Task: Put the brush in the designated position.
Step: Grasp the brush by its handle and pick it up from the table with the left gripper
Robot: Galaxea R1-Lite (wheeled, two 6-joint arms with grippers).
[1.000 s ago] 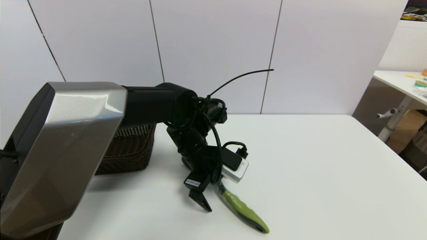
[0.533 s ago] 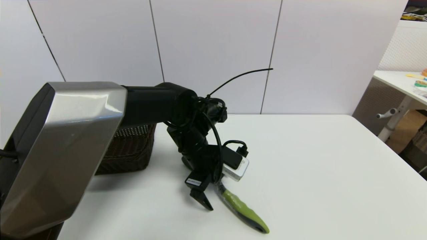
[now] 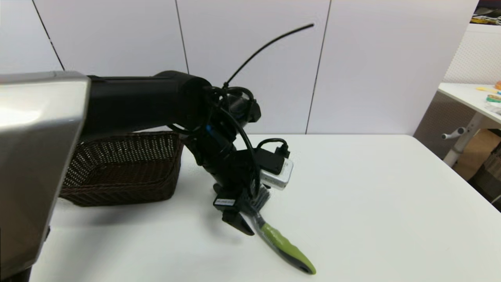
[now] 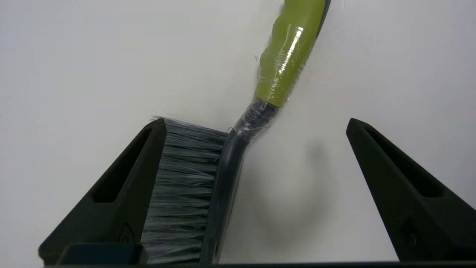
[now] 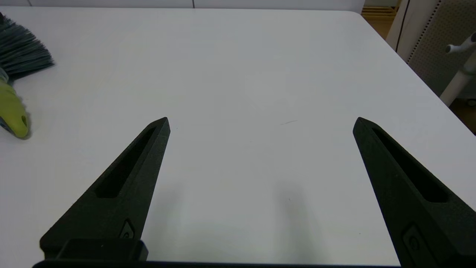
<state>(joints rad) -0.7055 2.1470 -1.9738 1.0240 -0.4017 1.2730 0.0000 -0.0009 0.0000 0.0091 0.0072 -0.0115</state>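
The brush (image 3: 287,250) lies on the white table (image 3: 372,196), its olive-green handle pointing toward the front edge and its dark bristles (image 3: 261,197) toward the back. My left gripper (image 4: 256,123) hangs open astride the brush head. The bristles (image 4: 186,178) rest against one finger (image 4: 130,178), while the other finger (image 4: 401,193) stands well clear of the black head. In the head view this gripper (image 3: 250,213) sits just above the table. My right gripper (image 5: 260,121) is open and empty, low over the table, with the brush (image 5: 13,111) off to its side.
A dark brown woven basket (image 3: 117,172) stands at the back left of the table, close behind the left arm (image 3: 148,105). A second table (image 3: 473,98) with small items stands beyond the right edge.
My left arm has lifted, uncovering more of the basket and the brush's bristles. The gripper tip rose slightly. The brush handle lies where it was.
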